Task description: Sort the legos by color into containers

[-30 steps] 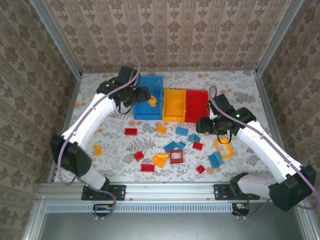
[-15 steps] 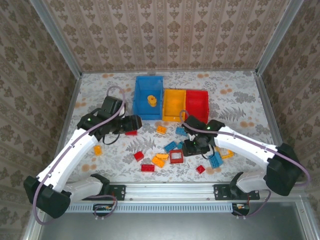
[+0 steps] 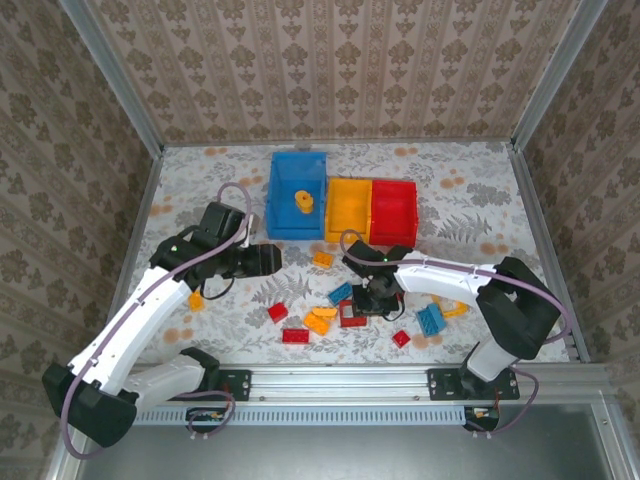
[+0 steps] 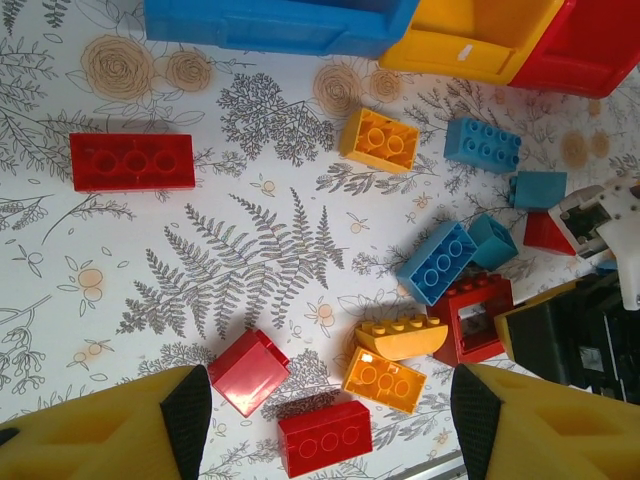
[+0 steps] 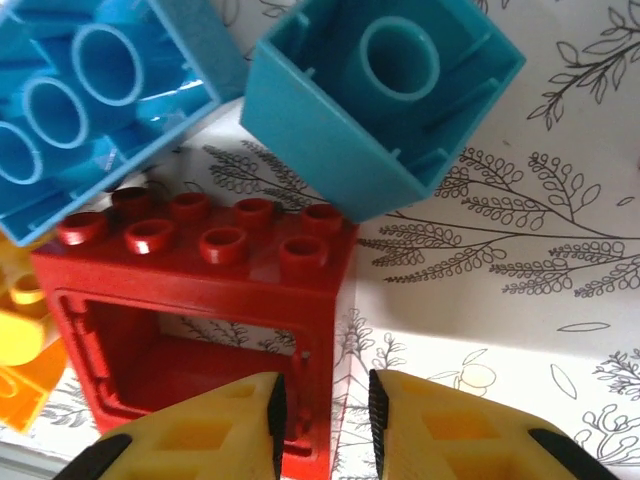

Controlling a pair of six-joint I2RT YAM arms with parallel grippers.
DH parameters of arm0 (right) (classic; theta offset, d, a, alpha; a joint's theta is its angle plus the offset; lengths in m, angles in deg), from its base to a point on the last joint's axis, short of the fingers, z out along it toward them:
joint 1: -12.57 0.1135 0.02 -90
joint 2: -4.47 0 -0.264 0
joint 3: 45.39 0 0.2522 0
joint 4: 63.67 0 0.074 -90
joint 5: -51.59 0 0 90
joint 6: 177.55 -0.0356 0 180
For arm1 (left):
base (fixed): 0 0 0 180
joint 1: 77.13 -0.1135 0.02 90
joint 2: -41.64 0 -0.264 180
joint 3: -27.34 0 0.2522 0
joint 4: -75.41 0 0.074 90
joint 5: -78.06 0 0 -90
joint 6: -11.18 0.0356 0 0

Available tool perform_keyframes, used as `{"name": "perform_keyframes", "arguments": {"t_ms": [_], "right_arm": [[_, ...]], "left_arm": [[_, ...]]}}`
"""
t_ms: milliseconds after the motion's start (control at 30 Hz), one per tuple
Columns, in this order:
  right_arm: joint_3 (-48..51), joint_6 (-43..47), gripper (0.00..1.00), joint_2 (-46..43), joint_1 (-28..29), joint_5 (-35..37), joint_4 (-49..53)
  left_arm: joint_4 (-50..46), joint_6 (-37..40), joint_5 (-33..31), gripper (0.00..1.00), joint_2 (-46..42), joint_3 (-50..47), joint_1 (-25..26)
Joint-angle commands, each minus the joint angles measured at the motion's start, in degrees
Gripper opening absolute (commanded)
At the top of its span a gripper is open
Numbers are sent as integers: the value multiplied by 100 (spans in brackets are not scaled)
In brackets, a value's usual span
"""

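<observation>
From above, the blue plastic bin [image 3: 297,195], yellow-orange plastic bin [image 3: 349,209] and red plastic bin [image 3: 393,211] stand side by side, with small plastic toy bricks [image 3: 317,322] scattered nearer the arms. In the left wrist view, the left gripper [image 4: 325,395] is spread wide above a flat red brick [image 4: 325,438]. In the right wrist view, the right gripper [image 5: 322,405] is closing around one wall of a red open-frame brick [image 5: 200,270].

The left arm [image 3: 140,310] climbs from its base toward 1 o'clock, then bends at the wrist so the left hand [image 3: 264,258] points to 3 o'clock, its yellow fingers [image 4: 120,430] spread wide. The right arm [image 3: 450,278] folds at the elbow and runs toward 9 o'clock, with the right hand [image 3: 372,298] tipped down at the tabletop. Its fingers [image 5: 200,435] are drawn close with a narrow gap between them. They are not pinching yet.
</observation>
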Motion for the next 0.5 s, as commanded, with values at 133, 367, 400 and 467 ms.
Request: {"name": "perform_keyframes", "arguments": {"t_ms": [133, 367, 400, 467], "right_arm": [[-78, -292, 21, 276, 25, 388, -158], [-814, -450, 0, -348, 57, 1464, 1052], [-1104, -423, 0, -418, 25, 1736, 1343], [-1751, -283, 0, -331, -82, 2073, 1817]], "left_arm": [[-117, 222, 134, 67, -140, -89, 40], [-206, 163, -83, 67, -254, 112, 40], [-202, 111, -145, 66, -285, 153, 42], [-134, 5, -233, 66, -315, 215, 48]]}}
